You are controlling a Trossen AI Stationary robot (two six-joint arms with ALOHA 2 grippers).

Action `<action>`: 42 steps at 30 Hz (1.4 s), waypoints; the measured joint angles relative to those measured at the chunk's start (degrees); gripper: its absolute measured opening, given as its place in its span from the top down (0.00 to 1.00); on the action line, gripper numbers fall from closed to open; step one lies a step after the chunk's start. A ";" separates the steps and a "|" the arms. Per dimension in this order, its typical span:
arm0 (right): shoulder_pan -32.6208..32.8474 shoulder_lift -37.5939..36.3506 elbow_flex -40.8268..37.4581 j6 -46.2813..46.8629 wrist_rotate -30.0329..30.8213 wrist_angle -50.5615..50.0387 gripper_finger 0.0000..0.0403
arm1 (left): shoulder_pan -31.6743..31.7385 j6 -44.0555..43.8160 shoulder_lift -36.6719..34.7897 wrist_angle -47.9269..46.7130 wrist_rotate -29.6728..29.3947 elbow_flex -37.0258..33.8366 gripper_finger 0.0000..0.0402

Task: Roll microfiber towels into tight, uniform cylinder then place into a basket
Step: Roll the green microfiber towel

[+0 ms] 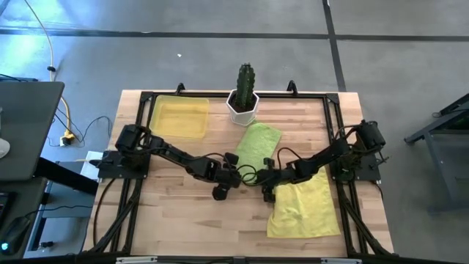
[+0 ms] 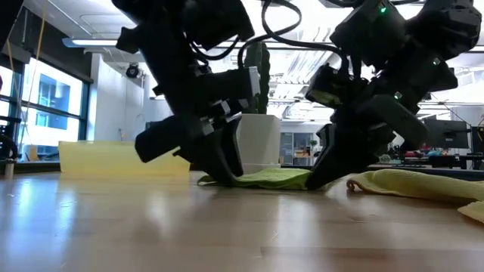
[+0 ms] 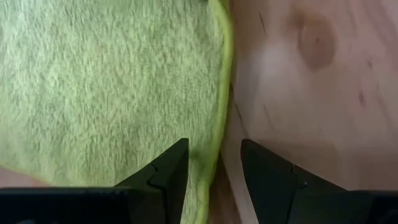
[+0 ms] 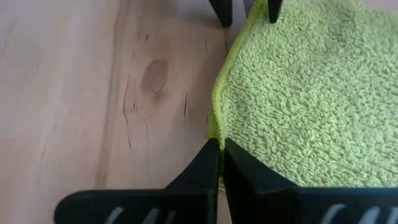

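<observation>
Left gripper [image 3: 214,163] jaws apart, right gripper [image 4: 221,163] jaws seemingly closed.

No legible txt, labels, brands or nos. anywhere in these views.

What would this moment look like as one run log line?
left gripper: open, straddling lime green towel edge | right gripper: shut on same edge | pale yellow towel: flat, unrolled | basket: empty
</observation>
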 joint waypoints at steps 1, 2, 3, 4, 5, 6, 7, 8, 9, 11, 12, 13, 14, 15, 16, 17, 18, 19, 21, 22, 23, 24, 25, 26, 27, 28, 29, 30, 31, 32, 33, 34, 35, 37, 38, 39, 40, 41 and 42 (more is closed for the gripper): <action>-0.02 0.00 0.00 0.42 -0.28 0.03 1.00 | 0.12 0.31 0.00 -0.22 -0.27 0.01 0.66; 0.00 -0.02 0.00 0.77 -0.51 0.09 1.00 | 0.30 0.38 -0.01 -0.74 -0.45 0.02 0.66; 0.01 -0.02 0.00 1.02 -0.82 0.11 1.00 | 0.57 0.39 -0.02 -1.25 -0.51 0.07 0.66; 0.03 -0.04 0.00 1.17 -0.93 0.09 1.00 | 0.88 0.40 -0.07 -1.57 -0.51 0.07 0.66; 0.03 -0.04 0.00 1.20 -1.01 0.10 1.00 | 1.23 0.38 -0.11 -1.88 -0.30 0.07 0.66; 0.03 -0.04 0.00 1.20 -1.09 0.11 1.00 | 1.65 0.38 -0.13 -2.05 0.23 0.09 0.66; 0.03 -0.04 0.00 1.24 -1.10 0.12 1.00 | 2.08 0.38 -0.15 -2.20 1.16 0.10 0.67; 0.03 -0.04 0.00 1.46 -1.11 0.12 1.00 | 2.51 0.32 -0.11 -2.33 2.28 0.13 0.67; 0.03 -0.04 0.00 1.62 -1.11 0.13 1.00 | 2.89 -0.04 0.02 -2.49 3.38 0.20 0.68; 0.03 -0.04 0.00 1.63 -1.13 0.13 1.00 | 3.52 -0.75 0.04 -2.89 5.58 0.22 0.71; 0.03 -0.04 0.00 1.64 -1.13 0.13 1.00 | 3.72 -1.37 0.08 -3.13 6.68 0.22 0.72; 0.03 -0.06 0.00 1.63 -1.13 0.13 1.00 | 3.89 -2.04 0.31 -3.25 7.65 0.22 0.74; 0.03 -0.07 0.00 1.59 -1.14 0.15 1.00 | 3.98 -2.77 0.42 -3.40 8.68 0.20 0.77; 0.05 -0.07 0.00 1.59 -1.17 0.18 1.00 | 4.03 -3.61 0.42 -3.66 9.67 0.22 0.79; 0.05 -0.07 0.00 1.57 -1.22 0.20 1.00 | 4.04 -4.64 0.43 -3.82 10.76 0.22 0.82; 0.07 -0.07 0.00 1.57 -1.24 0.20 1.00 | 4.06 -5.90 0.46 -3.98 12.03 0.22 0.85; 0.07 -0.07 0.00 1.57 -1.28 0.20 1.00 | 4.11 -7.56 0.47 -4.10 13.32 0.22 0.88; 0.07 -0.07 0.00 1.57 -1.28 0.22 1.00 | 4.10 -9.67 0.48 -4.16 14.30 0.20 0.91; 0.07 -0.07 0.00 1.60 -1.28 0.28 1.00 | 3.95 -15.36 0.48 -4.42 16.67 0.17 0.97; 0.07 -0.07 0.00 1.81 -1.31 0.37 1.00 | 3.79 -18.87 0.48 -4.57 18.38 0.17 0.98; 0.07 -0.07 0.00 2.18 -1.46 0.46 1.00 | 3.52 -22.63 0.48 -4.58 19.82 0.15 0.99; 0.07 -0.07 0.00 2.68 -2.06 0.62 1.00 | 3.24 -26.19 0.50 -4.53 21.54 0.13 0.98; 0.07 -0.07 0.00 3.14 -3.10 0.81 1.00 | 2.94 -29.35 0.52 -4.44 23.19 0.11 0.98; 0.07 -0.07 0.00 3.71 -4.46 1.10 1.00 | 2.65 -31.66 0.56 -4.23 24.63 0.07 0.97; 0.07 -0.07 0.00 4.62 -5.97 1.36 1.00 | 2.43 -33.60 0.60 -3.95 26.11 0.05 0.97; 0.07 -0.07 0.00 5.54 -7.43 1.54 1.00 | 2.18 -35.52 0.62 -3.42 27.07 0.01 0.97; 0.05 -0.08 0.00 6.53 -9.04 1.70 1.00 | 1.96 -37.27 0.60 -2.66 27.97 -0.03 0.97; 0.05 -0.08 0.00 7.72 -10.75 1.89 1.00 | 1.76 -38.58 0.65 -1.51 29.30 -0.04 0.97; 0.05 -0.07 0.00 8.86 -12.36 2.24 1.00 | 1.56 -39.59 0.75 -0.35 30.78 -0.05 0.97; 0.05 -0.07 0.00 9.94 -13.97 2.78 1.00 | 1.41 -40.36 0.81 0.51 32.20 -0.15 0.98; 0.05 -0.07 0.00 11.10 -15.51 3.42 1.00 | 1.33 -40.62 0.91 1.54 33.77 -0.19 0.98; 0.05 -0.07 0.00 12.16 -16.75 3.86 1.00 | 1.22 -40.63 1.02 2.44 35.01 -0.27 0.99; 0.05 -0.07 -0.02 13.07 -17.77 4.34 1.00 | 1.18 -40.62 1.08 3.22 36.00 -0.32 0.99; 0.05 -0.09 -0.02 14.84 -19.74 5.53 1.00 | 1.19 -41.34 1.09 4.44 37.00 -0.33 0.99; 0.05 -0.27 -0.02 15.28 -20.48 5.74 1.00 | 1.19 -41.84 1.09 4.76 37.15 -0.31 0.99; 0.05 -0.47 -0.02 16.18 -21.27 5.74 1.00 | 1.21 -42.22 1.09 4.77 37.14 -0.31 0.99; 0.05 -0.61 -0.02 16.78 -22.09 5.90 1.00 | 1.22 -42.61 1.06 4.64 37.13 -0.31 0.99; 0.05 -0.88 -0.02 17.46 -22.74 5.71 1.00 | 1.22 -42.72 0.98 4.64 37.13 -0.31 0.99; 0.05 -1.19 -0.04 17.81 -22.99 5.68 1.00 | 1.22 -42.74 0.86 4.75 37.13 -0.31 0.99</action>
